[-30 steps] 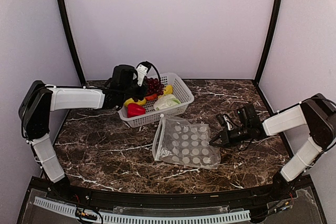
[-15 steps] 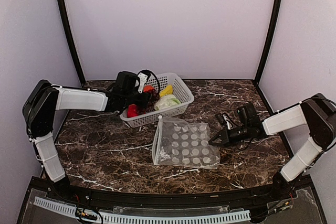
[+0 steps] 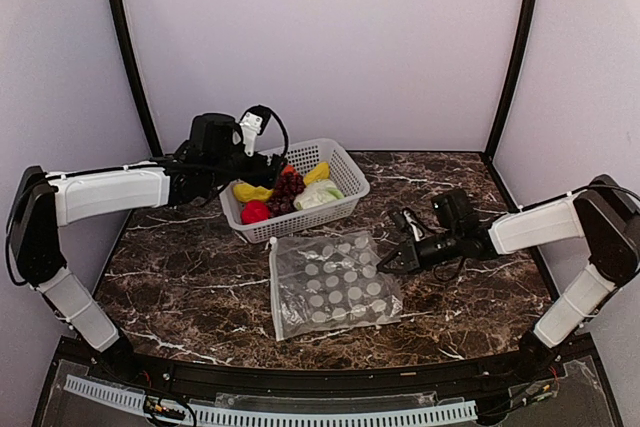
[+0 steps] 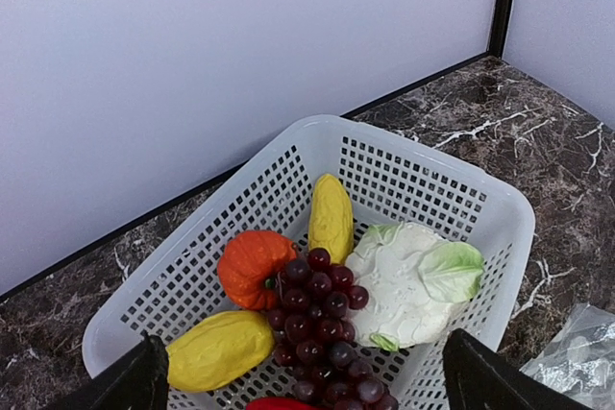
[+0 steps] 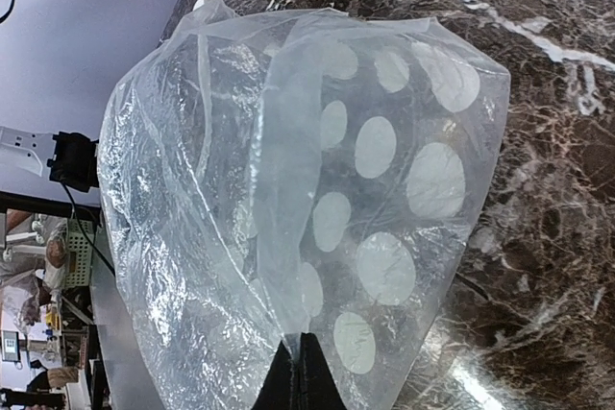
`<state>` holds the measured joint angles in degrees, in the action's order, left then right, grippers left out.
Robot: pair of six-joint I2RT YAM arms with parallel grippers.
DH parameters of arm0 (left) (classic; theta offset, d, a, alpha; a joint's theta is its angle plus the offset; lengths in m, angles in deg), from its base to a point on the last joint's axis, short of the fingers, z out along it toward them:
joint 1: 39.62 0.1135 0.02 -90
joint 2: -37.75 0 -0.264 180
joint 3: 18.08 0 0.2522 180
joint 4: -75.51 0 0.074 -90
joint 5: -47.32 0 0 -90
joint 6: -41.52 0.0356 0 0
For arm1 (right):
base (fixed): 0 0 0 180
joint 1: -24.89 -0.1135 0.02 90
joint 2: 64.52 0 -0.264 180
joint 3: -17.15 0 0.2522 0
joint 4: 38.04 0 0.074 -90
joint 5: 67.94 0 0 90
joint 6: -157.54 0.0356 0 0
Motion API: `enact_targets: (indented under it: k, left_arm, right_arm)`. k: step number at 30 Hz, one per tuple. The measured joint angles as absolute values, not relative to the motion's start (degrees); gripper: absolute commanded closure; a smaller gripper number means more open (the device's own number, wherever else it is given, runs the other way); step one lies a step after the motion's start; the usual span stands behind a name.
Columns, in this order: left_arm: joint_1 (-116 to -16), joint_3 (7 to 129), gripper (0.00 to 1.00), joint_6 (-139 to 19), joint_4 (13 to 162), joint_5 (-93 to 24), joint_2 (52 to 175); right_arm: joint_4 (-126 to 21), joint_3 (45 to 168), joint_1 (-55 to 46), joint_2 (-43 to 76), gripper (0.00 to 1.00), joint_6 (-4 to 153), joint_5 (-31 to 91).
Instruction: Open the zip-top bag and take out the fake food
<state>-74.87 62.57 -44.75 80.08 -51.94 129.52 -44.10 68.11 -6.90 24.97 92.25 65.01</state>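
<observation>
The zip-top bag (image 3: pixel 330 287), clear with white dots, lies flat and looks empty on the marble table in front of the basket. My right gripper (image 3: pixel 384 265) is shut on its right edge; in the right wrist view the fingertips (image 5: pixel 304 372) pinch the film of the bag (image 5: pixel 317 170). The fake food sits in the white basket (image 3: pixel 300 224): dark grapes (image 4: pixel 322 319), an orange piece (image 4: pixel 252 264), two yellow pieces (image 4: pixel 331 216) (image 4: pixel 217 349), a pale leafy piece (image 4: pixel 413 280) and a red one (image 3: pixel 256 212). My left gripper (image 4: pixel 306 400) hangs open above the basket, holding nothing.
The basket stands at the back of the table, close to the rear wall. Dark vertical frame posts (image 3: pixel 130 57) rise at both back corners. The bag's open mouth (image 3: pixel 273 292) faces left. The table's near edge (image 3: pixel 320 372) runs just in front of the bag.
My left gripper opened over the basket and drew back to the left and upward. The right gripper moved left with the bag, which slid toward the near edge and lies flatter.
</observation>
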Motion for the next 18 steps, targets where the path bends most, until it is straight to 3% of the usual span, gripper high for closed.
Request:
enact_targets:
  k: [2, 4, 15, 16, 18]
  left_arm:
    - [-74.9, 61.9, 0.01, -45.5, 82.1, -51.4, 127.7]
    - [-74.9, 61.4, 0.01, -46.3, 84.0, -51.0, 126.0]
    - [-74.9, 54.7, 0.01, -56.7, 92.9, -46.0, 116.3]
    - [-74.9, 54.0, 0.01, -57.5, 93.5, -45.3, 115.3]
    - [-74.9, 52.6, 0.01, -59.3, 95.2, -44.3, 112.9]
  right_arm:
    - [-43.8, 68.3, -8.3, 25.0, 1.0, 93.2, 64.5]
    - [-43.2, 68.3, -9.4, 25.1, 0.94, 94.4, 64.0]
    - [-44.0, 67.3, -11.5, 22.2, 0.11, 96.4, 60.5]
    - [-44.9, 67.3, -11.5, 21.1, 0.05, 96.3, 60.0]
    - [-46.7, 67.4, -11.4, 18.3, 0.01, 95.6, 59.0]
